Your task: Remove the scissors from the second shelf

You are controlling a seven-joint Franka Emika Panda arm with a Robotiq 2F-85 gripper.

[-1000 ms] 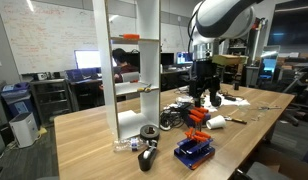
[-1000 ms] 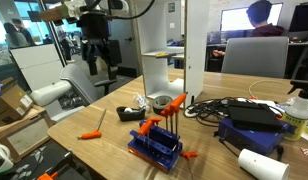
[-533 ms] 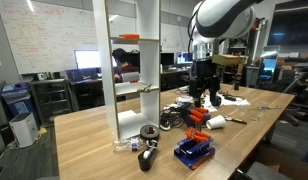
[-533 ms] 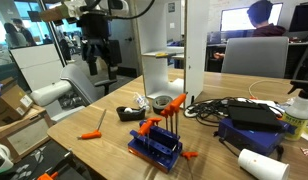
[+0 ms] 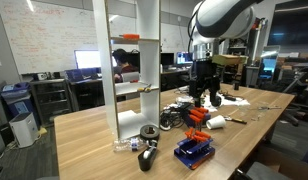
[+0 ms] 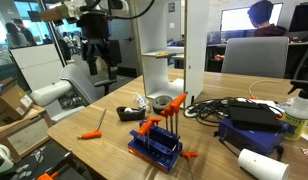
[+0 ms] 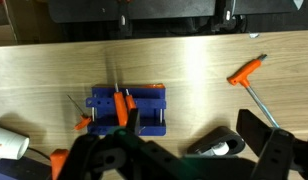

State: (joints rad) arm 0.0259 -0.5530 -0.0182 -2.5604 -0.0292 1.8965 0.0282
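The tall white rack stands on the wooden table in both exterior views. The second shelf (image 5: 128, 92) is its mid-height board, and the small yellowish scissors (image 5: 148, 87) lie near its right end. In an exterior view the shelf (image 6: 157, 55) shows at an angle and I can make out the scissors there. My gripper (image 5: 202, 97) hangs open and empty above the table, well away from the rack; it also shows in an exterior view (image 6: 97, 66). The wrist view looks straight down at the table, with the gripper (image 7: 179, 162) and its dark fingers (image 7: 266, 142) at the bottom. The rack is out of that view.
A blue-and-orange block (image 5: 194, 150) (image 7: 129, 110) and a tape roll (image 5: 149, 132) (image 7: 220, 145) lie on the table. An orange-handled tool (image 7: 250, 71) (image 6: 91, 134) lies near them. A flat orange object (image 5: 128, 38) sits on the upper shelf. Cables and clutter (image 6: 249, 115) lie beside the rack.
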